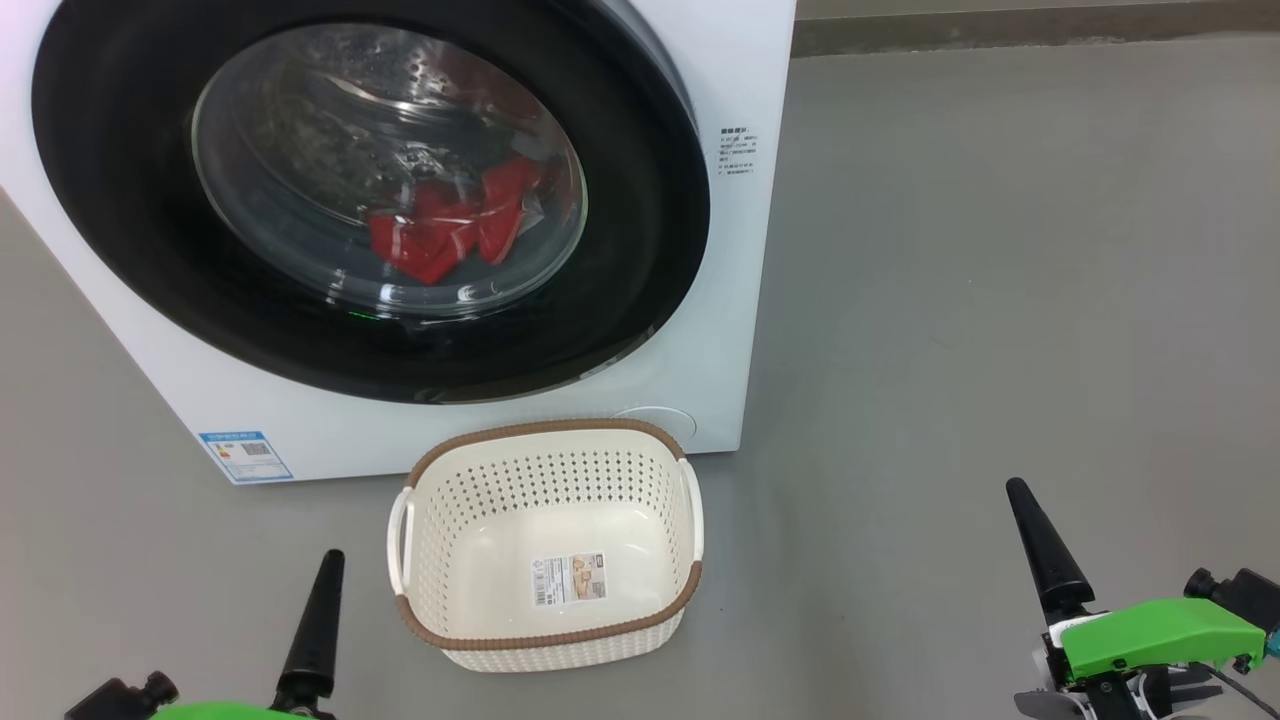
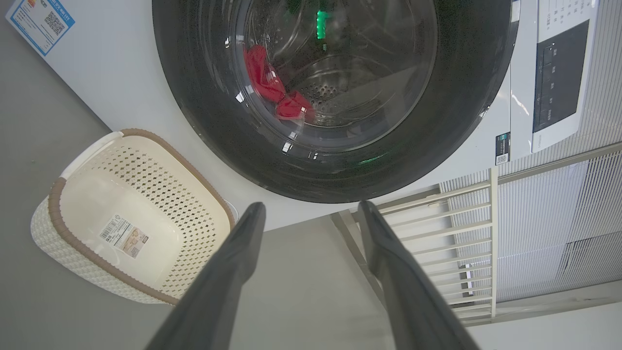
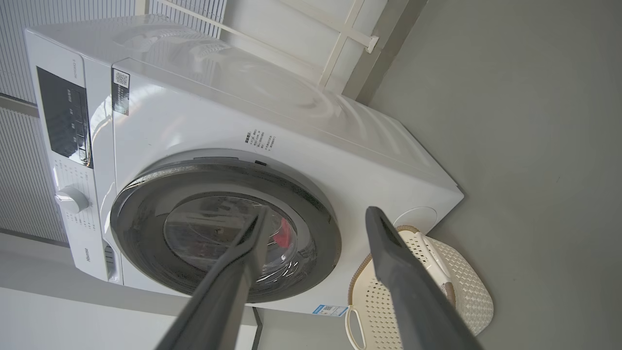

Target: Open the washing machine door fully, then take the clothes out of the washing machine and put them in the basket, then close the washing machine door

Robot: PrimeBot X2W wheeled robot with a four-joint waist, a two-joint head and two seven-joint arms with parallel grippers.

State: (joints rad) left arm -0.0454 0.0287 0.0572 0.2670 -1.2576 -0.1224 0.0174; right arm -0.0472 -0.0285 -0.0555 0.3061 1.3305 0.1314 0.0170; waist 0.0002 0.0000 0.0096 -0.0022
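Note:
The white washing machine (image 1: 725,300) stands on the floor, and its round black-rimmed washing machine door (image 1: 120,210) lies against its front. Through the glass I see the red clothes (image 1: 440,235) low in the drum. The cream basket (image 1: 550,432) sits on the floor right in front of the machine and holds only a paper label. My left gripper (image 2: 311,206) is open and holds nothing; it hangs low, short of the door (image 2: 204,107), with the basket (image 2: 54,204) to one side. My right gripper (image 3: 318,210) is also open and holds nothing, well back from the door (image 3: 323,233). One finger (image 1: 1040,545) of it shows in the head view.
Grey floor (image 1: 1000,300) stretches to the right of the machine and around the basket. A white slatted rail (image 2: 461,233) and a ribbed wall stand behind the machine. The dark control panel (image 2: 559,78) and a knob (image 3: 70,199) are at the machine's top.

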